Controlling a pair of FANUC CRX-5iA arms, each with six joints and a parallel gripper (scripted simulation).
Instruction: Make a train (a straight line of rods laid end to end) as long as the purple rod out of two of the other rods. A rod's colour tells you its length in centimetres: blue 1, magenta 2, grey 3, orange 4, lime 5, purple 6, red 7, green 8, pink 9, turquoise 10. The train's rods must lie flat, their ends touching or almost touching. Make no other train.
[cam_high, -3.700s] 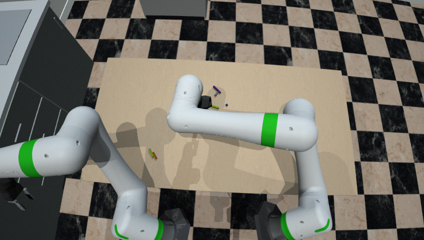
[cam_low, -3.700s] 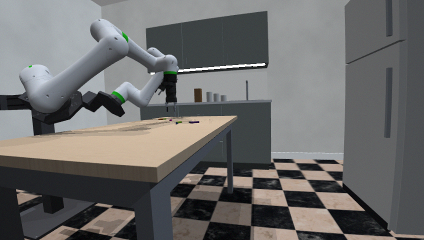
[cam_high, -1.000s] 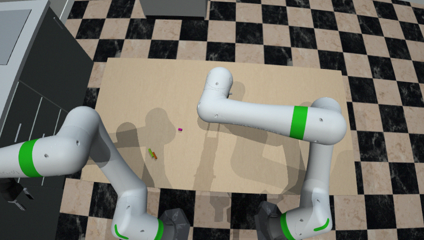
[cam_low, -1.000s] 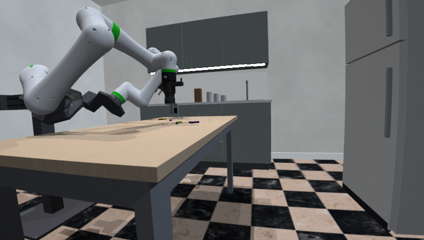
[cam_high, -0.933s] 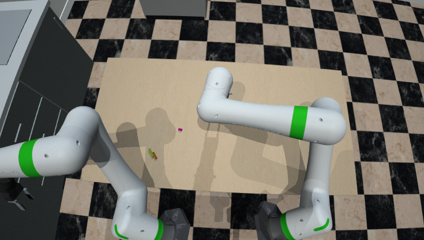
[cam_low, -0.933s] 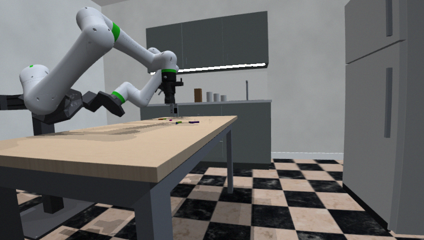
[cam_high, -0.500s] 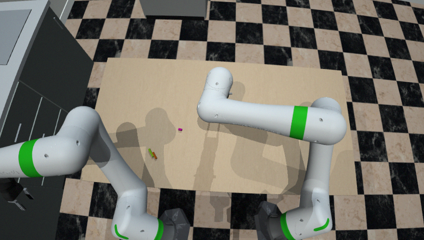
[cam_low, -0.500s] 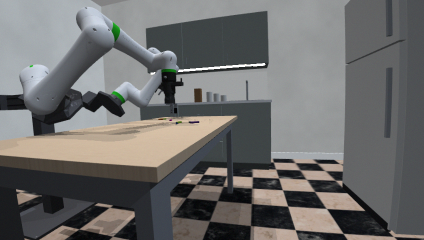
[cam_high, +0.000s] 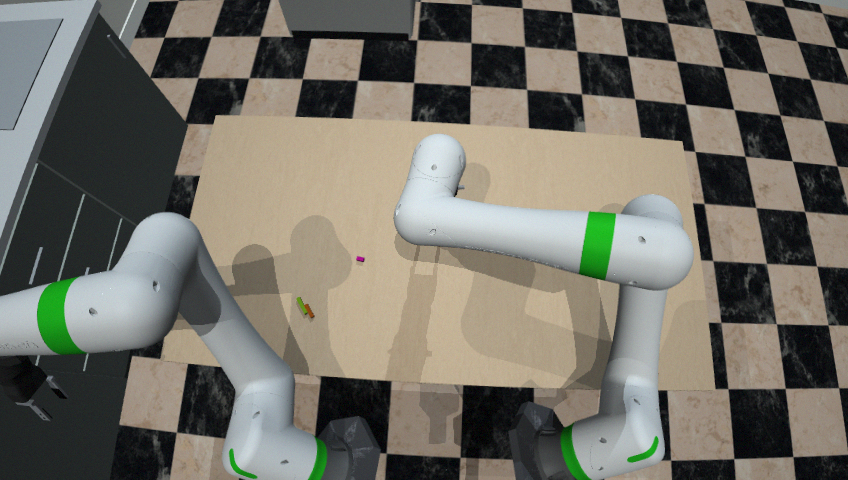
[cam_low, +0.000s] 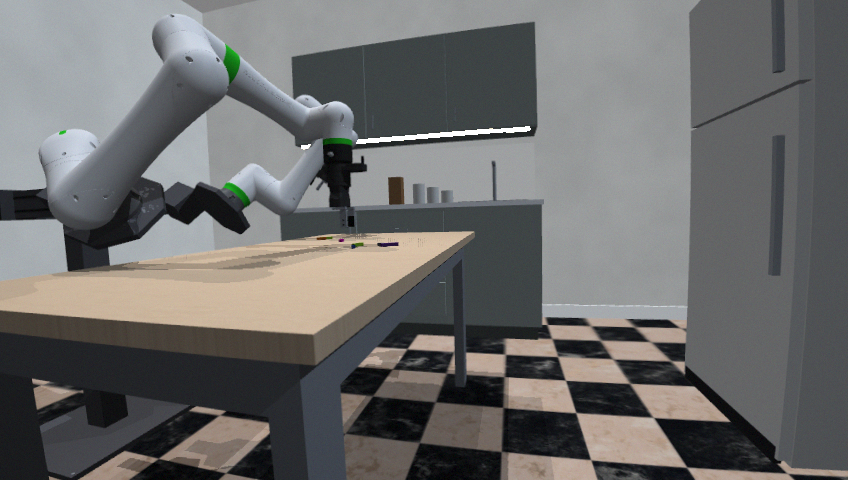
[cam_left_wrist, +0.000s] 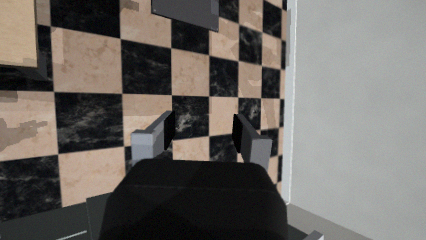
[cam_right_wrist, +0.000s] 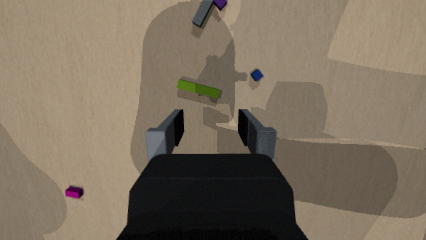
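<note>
Right claw (cam_low: 348, 221) (cam_right_wrist: 211, 127) spread, nothing between fingers, above desk (cam_high: 267, 154) (cam_low: 238, 309) (cam_left_wrist: 17, 30) (cam_right_wrist: 100, 50). Left claw (cam_high: 49, 398) (cam_left_wrist: 204, 132) spread, empty, outside desk edge. Purple rod (cam_low: 387, 244) (cam_right_wrist: 220, 4) lies beside grey rod (cam_right_wrist: 203, 13), contact uncertain. Blue rod (cam_low: 353, 246) (cam_right_wrist: 256, 75) apart from nearby lime rod (cam_low: 358, 244) (cam_right_wrist: 199, 88). Magenta rod (cam_high: 360, 258) (cam_low: 341, 240) (cam_right_wrist: 74, 192) alone. Orange rod (cam_high: 309, 311) alongside second lime rod (cam_high: 302, 305). Required train not yet formed
</note>
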